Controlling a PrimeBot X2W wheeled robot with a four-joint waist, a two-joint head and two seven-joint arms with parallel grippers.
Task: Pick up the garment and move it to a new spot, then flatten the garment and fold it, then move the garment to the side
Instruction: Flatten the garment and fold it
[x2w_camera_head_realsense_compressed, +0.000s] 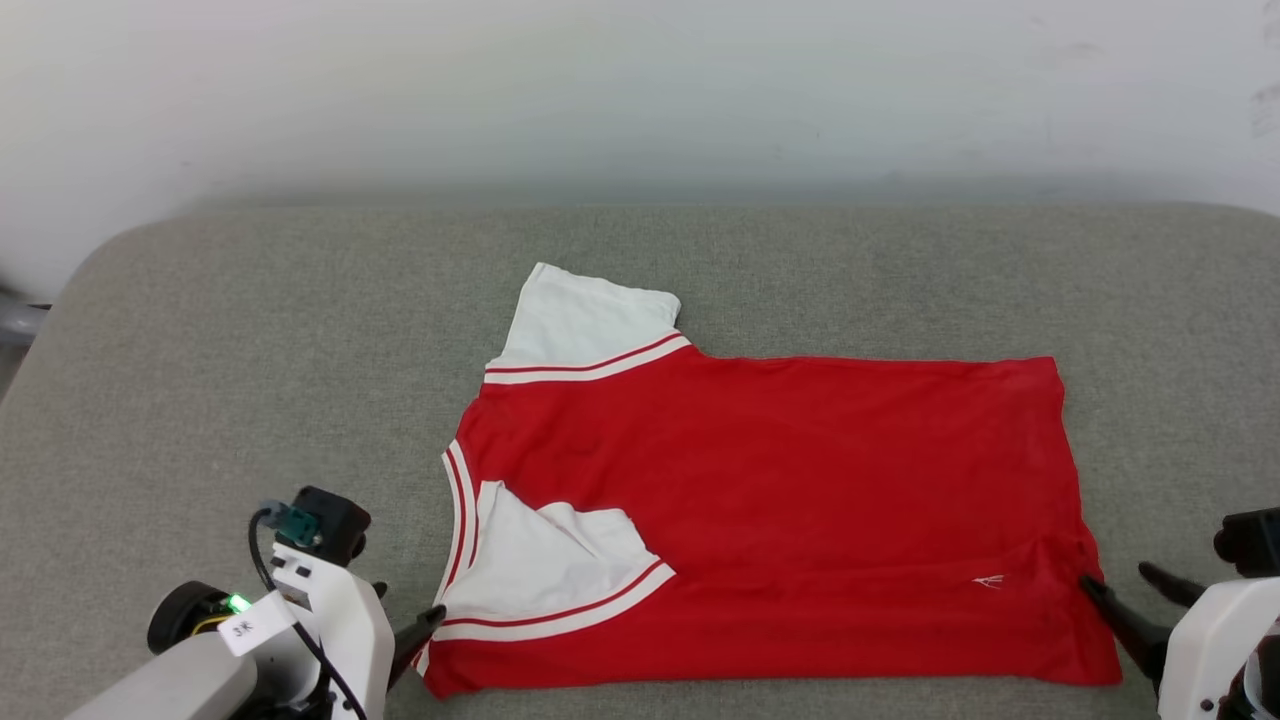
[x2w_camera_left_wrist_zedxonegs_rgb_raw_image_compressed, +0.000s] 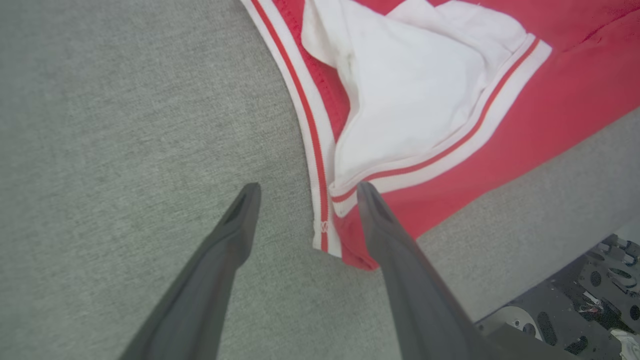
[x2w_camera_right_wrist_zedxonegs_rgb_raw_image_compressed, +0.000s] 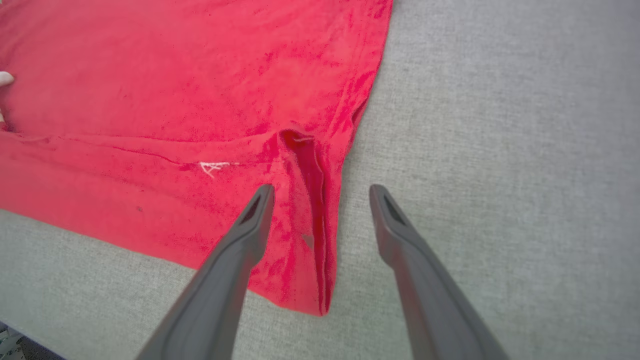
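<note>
The shirt (x2w_camera_head_realsense_compressed: 780, 500) lies flat on the upholstered surface (x2w_camera_head_realsense_compressed: 250, 350), its long axis running claw to claw. The collar (x2w_camera_left_wrist_zedxonegs_rgb_raw_image_compressed: 312, 130) is at the released left claw (x2w_camera_left_wrist_zedxonegs_rgb_raw_image_compressed: 307, 187), the hem (x2w_camera_right_wrist_zedxonegs_rgb_raw_image_compressed: 370, 85) at the released right claw (x2w_camera_right_wrist_zedxonegs_rgb_raw_image_compressed: 322, 187). A small white mark (x2w_camera_right_wrist_zedxonegs_rgb_raw_image_compressed: 212, 167) is unreadable.

A grey-green, woven upholstered surface (x2w_camera_head_realsense_compressed: 250, 330) lies under both pairs of jaws and stretches well ahead of them, its far corners rounded. Beyond its back edge, far past the jaws, stands a plain whitish wall (x2w_camera_head_realsense_compressed: 640, 90) in soft, even light.
</note>
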